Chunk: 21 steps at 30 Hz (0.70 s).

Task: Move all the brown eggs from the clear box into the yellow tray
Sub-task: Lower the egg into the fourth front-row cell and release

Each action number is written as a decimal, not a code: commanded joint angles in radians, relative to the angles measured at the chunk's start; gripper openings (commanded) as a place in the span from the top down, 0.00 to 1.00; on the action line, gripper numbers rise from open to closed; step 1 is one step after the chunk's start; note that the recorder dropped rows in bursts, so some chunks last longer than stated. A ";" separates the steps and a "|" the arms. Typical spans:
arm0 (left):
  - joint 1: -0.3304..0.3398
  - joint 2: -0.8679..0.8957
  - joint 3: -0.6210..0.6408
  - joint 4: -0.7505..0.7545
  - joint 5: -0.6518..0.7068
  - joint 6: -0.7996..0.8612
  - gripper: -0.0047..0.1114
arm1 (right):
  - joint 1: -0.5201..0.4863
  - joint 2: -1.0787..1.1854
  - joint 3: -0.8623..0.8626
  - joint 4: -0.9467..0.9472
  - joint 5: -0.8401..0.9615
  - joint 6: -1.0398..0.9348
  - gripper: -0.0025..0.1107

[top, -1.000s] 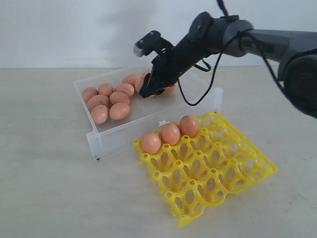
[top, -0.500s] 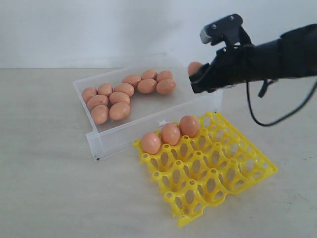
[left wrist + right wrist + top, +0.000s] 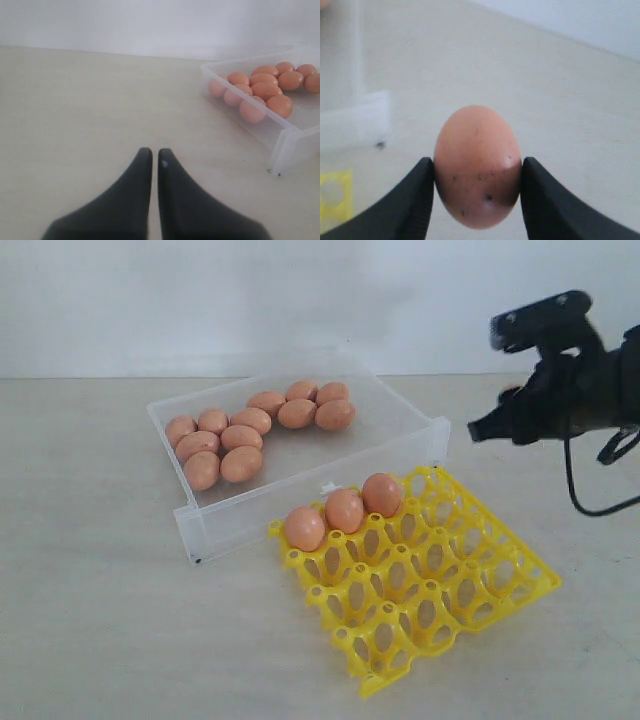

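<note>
Brown eggs (image 3: 241, 436) lie in a bunch in the clear box (image 3: 415, 430), mostly at its 9 o'clock end and along its 12 o'clock side. Three more sit in a row on the 11 o'clock edge of the yellow tray (image 3: 450, 600). The tray rests on the bench (image 3: 100, 620), just beside the box at its 5 o'clock.

The right arm (image 3: 600, 390) reaches in from 3 o'clock. It is up in the air, almost level, and its tip aims toward 9 o'clock. The right claw (image 3: 487, 428) hangs at 1 o'clock of the tray. Its two fingers stand partway apart and squeeze one speckled egg (image 3: 477, 167) by its sides.

The left claw (image 3: 151, 159) is high over bare bench, well apart from the box. Its fingers almost touch, with only a thin slit between them, and it holds nothing.
</note>
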 commanded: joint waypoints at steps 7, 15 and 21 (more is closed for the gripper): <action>0.003 -0.003 0.003 -0.003 -0.004 -0.001 0.92 | -0.124 0.011 -0.042 -2.219 -0.693 2.592 0.98; 0.003 -0.003 0.003 -0.003 -0.004 -0.001 0.92 | -0.278 0.317 0.104 -2.830 -1.019 2.744 0.98; 0.003 -0.003 0.003 -0.003 -0.004 -0.001 0.92 | -0.278 0.400 0.104 -2.782 -1.019 2.673 0.98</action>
